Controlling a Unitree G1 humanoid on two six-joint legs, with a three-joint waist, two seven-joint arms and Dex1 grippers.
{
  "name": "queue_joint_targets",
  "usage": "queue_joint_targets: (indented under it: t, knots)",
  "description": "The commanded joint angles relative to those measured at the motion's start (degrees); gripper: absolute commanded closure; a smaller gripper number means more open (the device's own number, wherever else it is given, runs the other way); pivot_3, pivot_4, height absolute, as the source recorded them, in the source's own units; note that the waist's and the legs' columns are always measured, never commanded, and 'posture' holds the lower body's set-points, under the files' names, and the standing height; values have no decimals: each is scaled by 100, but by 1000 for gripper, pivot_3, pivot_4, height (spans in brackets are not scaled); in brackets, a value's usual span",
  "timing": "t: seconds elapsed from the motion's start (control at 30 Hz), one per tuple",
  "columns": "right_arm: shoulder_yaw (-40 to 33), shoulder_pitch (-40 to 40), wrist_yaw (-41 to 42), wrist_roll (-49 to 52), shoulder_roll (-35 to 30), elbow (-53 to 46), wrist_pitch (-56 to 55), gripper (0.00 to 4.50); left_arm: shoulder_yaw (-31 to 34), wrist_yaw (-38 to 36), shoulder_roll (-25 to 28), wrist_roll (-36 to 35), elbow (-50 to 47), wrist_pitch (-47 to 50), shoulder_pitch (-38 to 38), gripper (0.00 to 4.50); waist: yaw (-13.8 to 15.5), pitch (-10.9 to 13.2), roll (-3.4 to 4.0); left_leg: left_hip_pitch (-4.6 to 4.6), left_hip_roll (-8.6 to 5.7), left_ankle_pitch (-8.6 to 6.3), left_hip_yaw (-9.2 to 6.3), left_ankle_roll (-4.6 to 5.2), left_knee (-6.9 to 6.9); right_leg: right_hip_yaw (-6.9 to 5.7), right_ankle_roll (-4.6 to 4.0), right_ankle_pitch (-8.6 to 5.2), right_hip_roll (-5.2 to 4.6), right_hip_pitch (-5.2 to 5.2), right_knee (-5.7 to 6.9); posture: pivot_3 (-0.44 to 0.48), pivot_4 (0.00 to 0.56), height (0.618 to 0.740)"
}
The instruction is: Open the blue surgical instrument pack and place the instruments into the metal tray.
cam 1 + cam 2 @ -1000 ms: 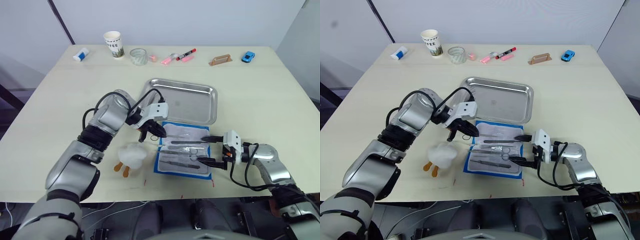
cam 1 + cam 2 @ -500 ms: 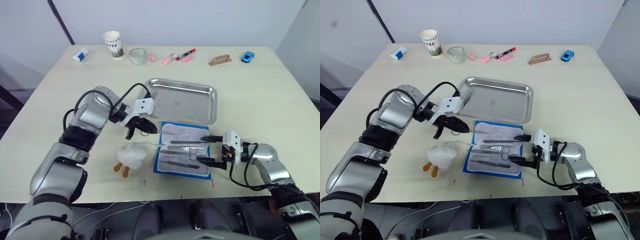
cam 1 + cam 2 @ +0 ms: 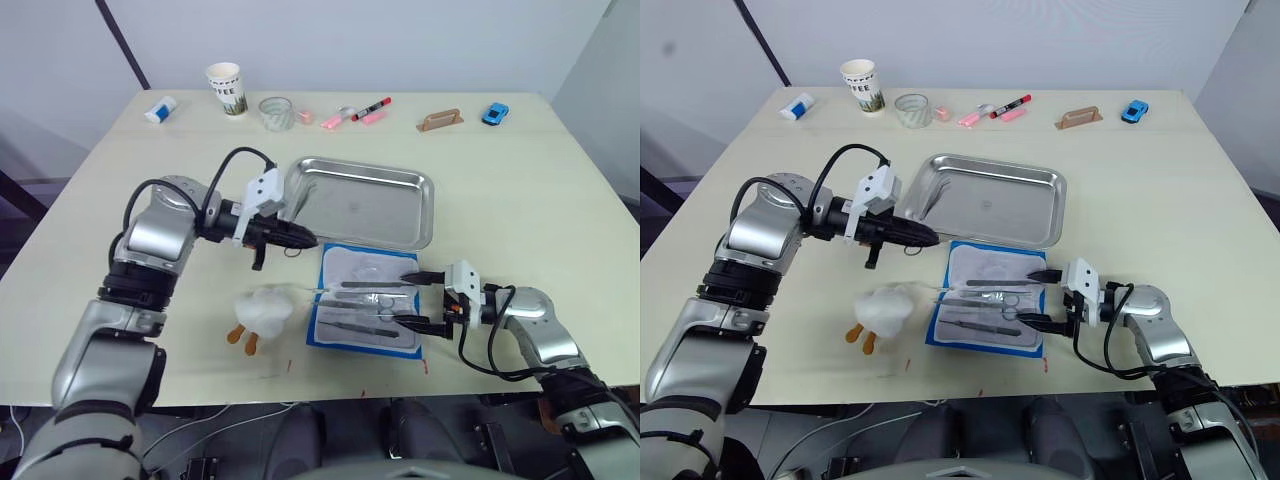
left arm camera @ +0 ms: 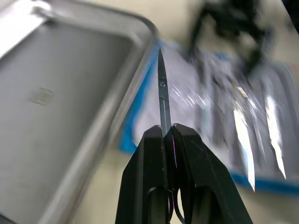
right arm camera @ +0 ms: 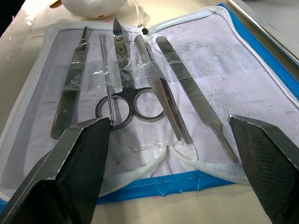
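The blue surgical instrument pack [image 3: 365, 297] lies unzipped and flat in front of the metal tray [image 3: 400, 222], which holds a slim metal instrument or two. Several silver instruments lie strapped on its pale lining, among them scissors [image 5: 125, 88], tweezers [image 5: 161, 93] and forceps [image 5: 194, 100]. My left gripper [image 3: 298, 239] hovers beside the tray's near left corner. It is shut on a slim pair of scissors [image 4: 162, 88] whose tip points toward the pack. My right gripper [image 3: 413, 299] rests at the pack's right edge, open wide, with its fingers [image 5: 79, 154] either side of the instruments.
A white fluffy toy with orange feet [image 3: 262, 310] sits just left of the pack. Along the far edge stand a paper cup [image 3: 226, 88], a glass [image 3: 277, 112], a red-capped marker [image 3: 372, 107], a wooden block [image 3: 440, 120] and a blue toy car [image 3: 495, 113].
My left gripper has drawn back from the pack to the left with the scissors in it, ending beside the tray's near left corner. The right gripper has not moved.
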Motion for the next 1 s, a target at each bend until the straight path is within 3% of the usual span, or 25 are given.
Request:
queue_joint_targets:
  t: [0.03, 0.2, 0.43, 0.77, 1.0]
  knots:
    - [358, 220, 0, -348, 28, 464, 181, 90, 560, 1423, -534, -66, -470, 336, -12, 4462, 4, 0, -2, 0, 0, 0, -3, 0, 0, 0, 1, 0, -1, 0, 0, 0, 150, 725]
    - [362, 239, -45, -340, 76, 460, 188, 90, 765, 3635, -1500, 441, -864, 998, 118, 4462, -4, -1, -2, 1, -1, 0, -7, -1, -1, 4, 1, 1, -2, 1, 2, 0, 150, 725]
    - [375, 294, -64, -347, 91, 411, 195, 90, 902, 5098, -1942, 831, -454, 1503, -84, 4462, 6, -4, -6, 8, -2, 0, -6, -2, -8, 6, 1, 2, -3, 4, 2, 0, 150, 725]
    - [371, 253, -70, -354, 114, 448, 204, 90, 759, 5189, -2060, 960, 1055, 1270, -553, 4462, -1, -5, -8, 9, -4, 1, -5, -3, -10, 2, 0, 2, -5, 4, 0, 0, 150, 725]
    - [371, 270, -98, -371, 112, 426, 200, 90, 844, 5259, -2098, 933, 1601, 1002, -762, 4462, -5, -4, -8, 9, -4, 1, -4, -3, -12, 3, 0, 2, -4, 4, 0, 0, 150, 725]
